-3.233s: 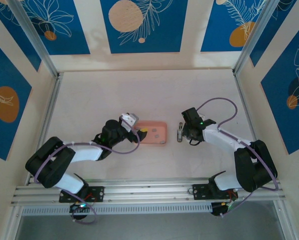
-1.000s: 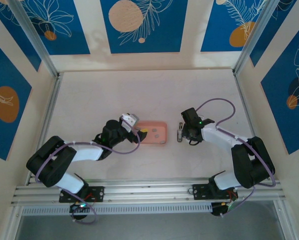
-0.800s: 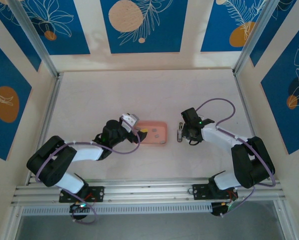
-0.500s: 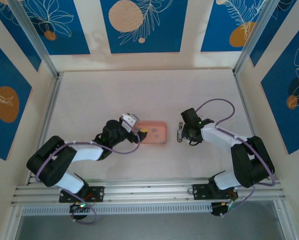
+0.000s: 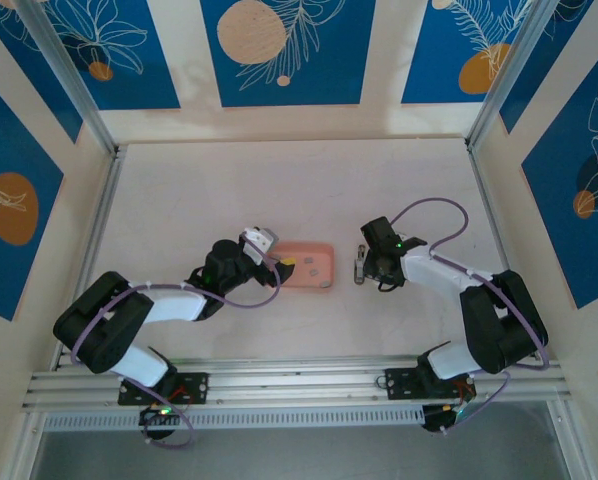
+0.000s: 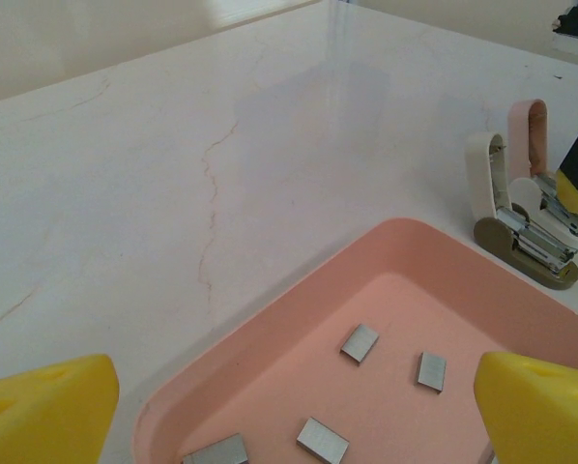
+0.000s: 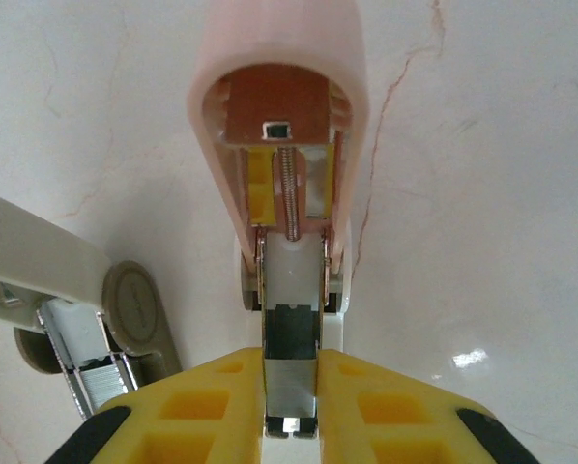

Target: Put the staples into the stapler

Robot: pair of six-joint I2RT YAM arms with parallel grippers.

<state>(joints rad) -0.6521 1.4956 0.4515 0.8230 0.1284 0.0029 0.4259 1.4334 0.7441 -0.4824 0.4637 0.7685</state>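
Blue walls (image 5: 279, 50) are circling the white bench (image 5: 279, 190). Left end effector (image 6: 291, 411) is spreading wide; right end effector (image 7: 291, 387) is pinching the stapler (image 7: 279, 106) at 3 o'clock.

Counts: at least 5 staples (image 6: 360, 342), grey strips, all in the tray. 1 pink tray (image 6: 299, 290). 2 staplers (image 6: 521, 242), flipped open. 2 robot arms, 2 hands: left hand (image 6: 291, 411), right hand (image 7: 291, 387). 1 desk (image 6: 173, 145).

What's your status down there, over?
Left tool open at tray, staples lying loose inside. Right tool shut on opened stapler. Another stapler between tray and stapler.
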